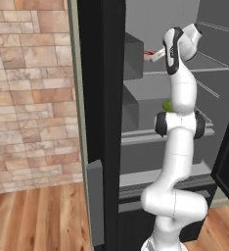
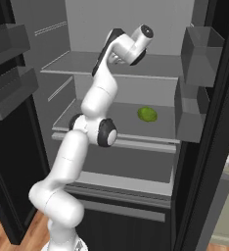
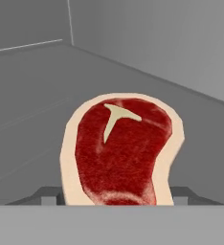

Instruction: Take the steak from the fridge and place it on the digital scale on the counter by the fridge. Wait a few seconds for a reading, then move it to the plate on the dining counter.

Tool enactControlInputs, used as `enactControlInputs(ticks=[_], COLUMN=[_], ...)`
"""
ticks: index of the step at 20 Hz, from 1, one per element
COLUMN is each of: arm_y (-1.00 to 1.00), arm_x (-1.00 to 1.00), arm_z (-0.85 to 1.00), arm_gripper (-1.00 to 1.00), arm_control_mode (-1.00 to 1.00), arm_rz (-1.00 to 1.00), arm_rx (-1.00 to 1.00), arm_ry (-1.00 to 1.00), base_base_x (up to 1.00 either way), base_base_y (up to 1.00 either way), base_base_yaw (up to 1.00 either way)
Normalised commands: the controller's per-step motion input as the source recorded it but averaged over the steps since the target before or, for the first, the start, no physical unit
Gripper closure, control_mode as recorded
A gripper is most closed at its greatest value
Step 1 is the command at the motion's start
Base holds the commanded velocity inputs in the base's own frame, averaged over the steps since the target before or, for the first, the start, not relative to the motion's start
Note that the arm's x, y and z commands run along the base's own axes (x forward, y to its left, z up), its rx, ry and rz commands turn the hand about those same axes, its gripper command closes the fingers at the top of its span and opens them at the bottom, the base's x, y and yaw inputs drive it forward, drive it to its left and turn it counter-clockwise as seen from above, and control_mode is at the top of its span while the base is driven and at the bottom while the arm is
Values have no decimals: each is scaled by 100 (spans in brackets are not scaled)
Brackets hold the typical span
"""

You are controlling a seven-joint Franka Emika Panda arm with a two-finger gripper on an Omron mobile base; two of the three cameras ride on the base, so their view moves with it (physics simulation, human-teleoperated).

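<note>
Left base view: the arm reaches up into the open fridge (image 1: 106,98), its wrist at the upper shelf. A sliver of the steak (image 1: 149,54) shows just left of the wrist, over that shelf. A green fruit (image 1: 167,105) peeks out behind the arm on the shelf below.

Right base view: the arm bends into the fridge, its wrist above the upper shelf (image 2: 160,66). The fruit lies alone on the middle shelf, well below the wrist.

Hand view: the steak sits close before the camera, red with a tan rim and a white T mark, its lower edge between the two finger tips (image 3: 48,196) of the hand (image 3: 116,197). The fingers stand on either side of it; whether they clamp it I cannot tell. Grey shelf and fridge wall lie behind.
</note>
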Motion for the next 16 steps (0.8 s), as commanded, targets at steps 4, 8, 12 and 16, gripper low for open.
enactControlInputs(ticks=[4, 8, 12, 16], arm_y=[16, 13, 23, 27], arm_x=[-21, -65, -97, -100], arm_z=[-4, 0, 0, -2], arm_gripper=[100, 100, 100, 100], arm_control_mode=[-100, -100, -100, -100], arm_rz=[0, -1, -8, -10], arm_rx=[0, 0, -1, -1], arm_ry=[-2, -13, -21, -20], base_base_x=[0, 0, 0, 0], base_base_y=[0, 0, 0, 0], base_base_yaw=[0, 0, 0, 0])
